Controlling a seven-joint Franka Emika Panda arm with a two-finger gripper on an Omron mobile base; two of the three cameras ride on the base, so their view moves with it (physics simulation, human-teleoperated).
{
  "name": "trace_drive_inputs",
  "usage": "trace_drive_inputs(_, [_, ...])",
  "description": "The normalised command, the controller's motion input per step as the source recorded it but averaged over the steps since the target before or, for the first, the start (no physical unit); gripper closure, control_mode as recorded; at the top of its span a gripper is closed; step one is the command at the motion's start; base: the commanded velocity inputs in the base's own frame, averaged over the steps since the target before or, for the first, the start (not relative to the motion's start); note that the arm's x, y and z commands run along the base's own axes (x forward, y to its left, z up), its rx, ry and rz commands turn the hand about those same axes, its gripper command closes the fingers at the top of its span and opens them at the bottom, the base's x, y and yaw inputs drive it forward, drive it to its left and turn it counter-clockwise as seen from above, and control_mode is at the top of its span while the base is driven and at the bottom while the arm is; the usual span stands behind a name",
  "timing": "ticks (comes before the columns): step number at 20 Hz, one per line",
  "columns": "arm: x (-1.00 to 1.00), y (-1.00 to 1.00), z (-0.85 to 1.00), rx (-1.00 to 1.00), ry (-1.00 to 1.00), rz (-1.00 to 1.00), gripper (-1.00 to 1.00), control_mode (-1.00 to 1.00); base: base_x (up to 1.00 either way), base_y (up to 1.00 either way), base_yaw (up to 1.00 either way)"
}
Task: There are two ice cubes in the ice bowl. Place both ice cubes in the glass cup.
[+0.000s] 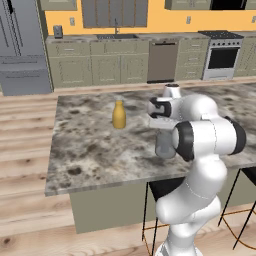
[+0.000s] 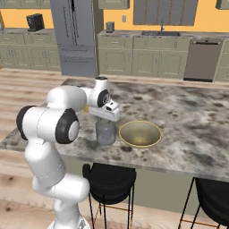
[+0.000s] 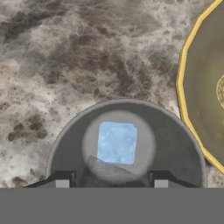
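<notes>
The glass cup (image 3: 70,144) stands straight under my gripper (image 3: 111,181), and I look down into it. One pale blue ice cube (image 3: 116,142) lies flat on its bottom. A faint grey translucent shape sits just below that cube, and I cannot tell what it is. My fingers stand apart over the cup's mouth with nothing clamped between them. In the right base view the hand hovers just above the cup (image 2: 106,132), with the ice bowl (image 2: 139,121) close to its right. The bowl (image 3: 201,87) edges the hand view at right. The cup (image 1: 164,147) is partly hidden behind my arm.
A yellow bottle (image 1: 119,115) stands on the marble counter (image 1: 85,150), left of and behind the cup. Black stools (image 2: 109,179) are tucked under the counter's near edge. Cabinets, a dishwasher and a stove line the back wall.
</notes>
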Motion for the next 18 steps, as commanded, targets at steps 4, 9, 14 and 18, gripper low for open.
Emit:
trace_drive_inputs(4, [-0.19, -0.05, 0.00, 0.00, -0.05, 0.00, 1.00, -1.00, 0.00, 0.00, 0.00])
trace_drive_inputs(9, [0.17, -0.13, 0.00, 0.00, 0.00, 0.00, 1.00, -1.00, 0.00, 0.00, 0.00])
trace_drive_inputs(14, [0.27, -0.17, 0.00, 0.00, 0.00, 0.00, 1.00, -1.00, 0.00, 0.00, 0.00])
trace_drive_inputs(18, [0.14, 0.00, 0.00, 0.00, 0.00, 0.00, -1.00, -1.00, 0.00, 0.00, 0.00])
